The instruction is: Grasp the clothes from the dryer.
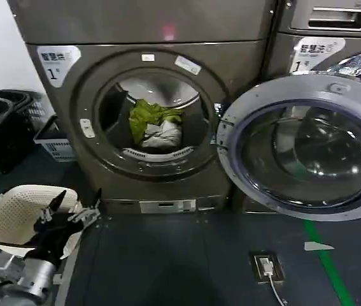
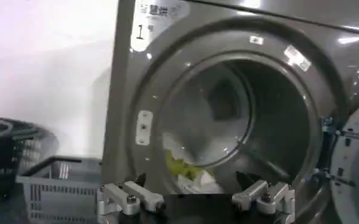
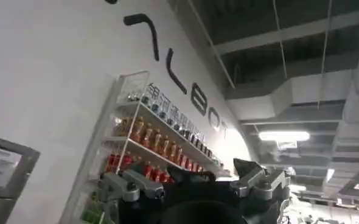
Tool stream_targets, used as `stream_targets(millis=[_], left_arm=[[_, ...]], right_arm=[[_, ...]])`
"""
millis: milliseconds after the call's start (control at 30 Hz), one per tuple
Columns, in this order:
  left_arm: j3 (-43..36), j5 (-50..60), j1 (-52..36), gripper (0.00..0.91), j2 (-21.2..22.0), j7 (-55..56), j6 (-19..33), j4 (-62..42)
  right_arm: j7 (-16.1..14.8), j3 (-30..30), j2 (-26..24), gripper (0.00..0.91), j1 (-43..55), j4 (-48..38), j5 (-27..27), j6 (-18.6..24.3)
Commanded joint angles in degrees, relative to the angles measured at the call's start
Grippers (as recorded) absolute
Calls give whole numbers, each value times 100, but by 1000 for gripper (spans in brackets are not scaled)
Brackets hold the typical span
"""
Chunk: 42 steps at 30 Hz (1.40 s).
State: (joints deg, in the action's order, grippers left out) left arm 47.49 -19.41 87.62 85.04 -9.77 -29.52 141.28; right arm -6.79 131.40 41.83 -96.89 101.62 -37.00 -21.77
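- Nearest the head camera, low at the left, the left gripper [image 1: 78, 201] sits just in front of a white perforated laundry basket [image 1: 8, 213] on the dark floor [image 1: 186, 261], well short of the machine.
- Its arm rises from the lower left corner, the dark wrist angled up and forward so the jaws point toward the dryer [image 1: 148, 121].
- From the left wrist view, the left gripper [image 2: 195, 192] has its jaws spread wide with nothing between them, and the porthole is framed in the gap.
- The dryer stands at the back left of the head view, round opening uncovered, its door [image 1: 304, 146] swung out to the right.
- Inside the drum, the head view shows the clothes [image 1: 155, 124]: a green piece draped over a white one, low in the middle.
- The left wrist view catches just a little green and white of the clothes [image 2: 188, 170] at the drum's bottom lip.
- A grey crate [image 2: 58, 189] and dark baskets [image 1: 2, 124] stand left of the dryer.
- The right wrist view looks up at a wall, a shelf of bottles [image 3: 149, 146] and the ceiling; the right gripper [image 3: 195, 176] is raised there, jaws apart and holding nothing.
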Motion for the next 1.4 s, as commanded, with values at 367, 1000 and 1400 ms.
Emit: stream_targets(millis=[367, 1000, 1400], left_arm=[[-4, 4, -90, 907, 3, -9, -22, -109], [-176, 55, -240, 907, -23, -103, 27, -204], [-200, 61, -235, 907, -58, -102, 18, -210]], right_arm=[[-72, -148, 11, 907, 99, -75, -1, 355], [-105, -69, -17, 907, 44, -108, -164, 503], [-122, -41, -15, 907, 14, -97, -173, 505]])
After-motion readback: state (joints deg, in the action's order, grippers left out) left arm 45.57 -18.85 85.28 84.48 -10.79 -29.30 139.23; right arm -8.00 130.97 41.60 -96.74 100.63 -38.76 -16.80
